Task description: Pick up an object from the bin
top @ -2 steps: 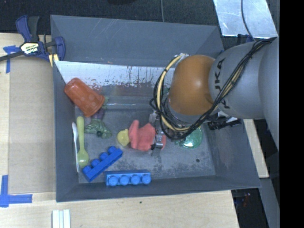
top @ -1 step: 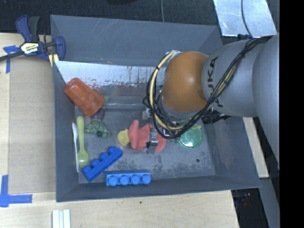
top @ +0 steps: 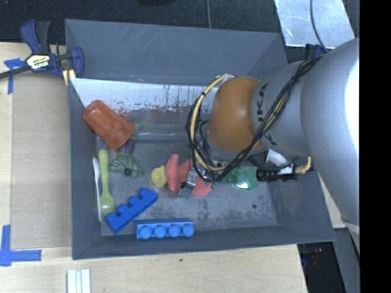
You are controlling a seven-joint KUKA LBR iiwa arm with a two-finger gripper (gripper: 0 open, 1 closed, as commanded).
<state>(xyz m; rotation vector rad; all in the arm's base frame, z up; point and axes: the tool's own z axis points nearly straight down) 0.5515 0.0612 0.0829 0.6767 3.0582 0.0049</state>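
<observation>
The grey bin [top: 79,163] has many small toys in it. Near the middle lies a red thing [top: 176,171] with a bent shape. The gripper [top: 195,180] is down low, right at the red thing's right side, under the arm's big orange cover [top: 232,115]. I cannot tell if the gripper is open or shut, or if it touches the red thing.

Just left of the red thing is a small yellow piece [top: 159,176]. Further left is a little green toy [top: 127,165], and past that a yellow-green spoon [top: 105,185]. Up and left of the red thing is an orange cup [top: 109,124] on its side. Below the red thing and to the left lie a tilted blue block [top: 130,210] and a flat blue block [top: 165,230]. Right of the red thing, past the gripper, is a round green thing [top: 243,179].
</observation>
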